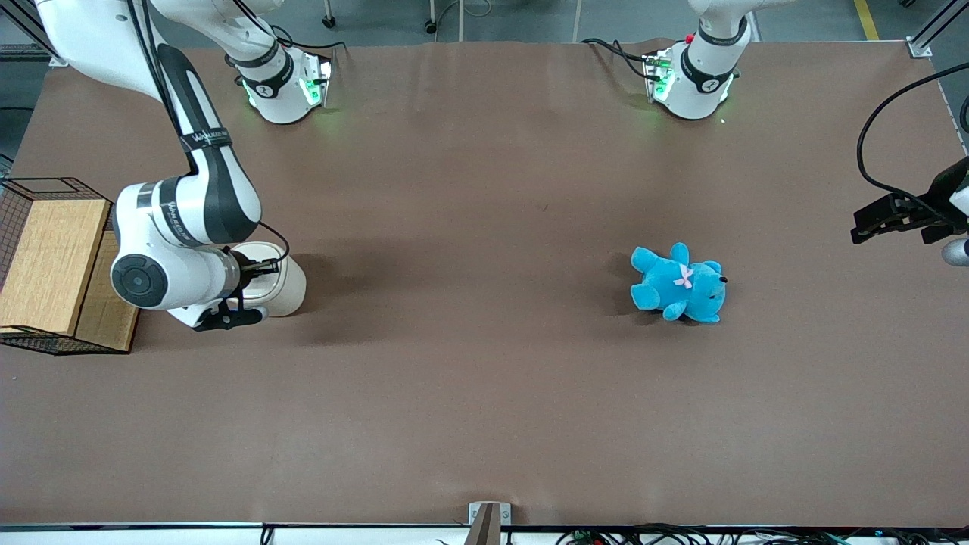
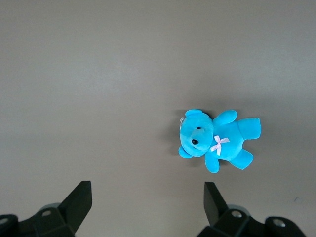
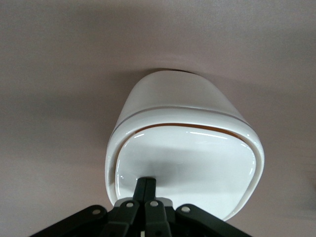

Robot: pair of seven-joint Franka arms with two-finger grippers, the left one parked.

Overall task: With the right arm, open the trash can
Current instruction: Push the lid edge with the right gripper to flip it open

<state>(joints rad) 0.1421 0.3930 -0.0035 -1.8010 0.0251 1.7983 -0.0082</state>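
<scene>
The cream-white trash can [image 1: 286,284] stands toward the working arm's end of the table, partly hidden under the right arm's wrist [image 1: 189,276]. In the right wrist view the can [image 3: 173,96] fills the middle, and its flat lid [image 3: 197,163] shows a thin tan seam along one edge. My right gripper [image 3: 146,180] is shut, with nothing between its fingers. The joined fingertips touch the lid close to its near rim.
A wire-and-wood basket [image 1: 45,265] stands right beside the working arm, at the table's end. A blue teddy [image 1: 677,284] lies on the brown table toward the parked arm's end; it also shows in the left wrist view [image 2: 217,140].
</scene>
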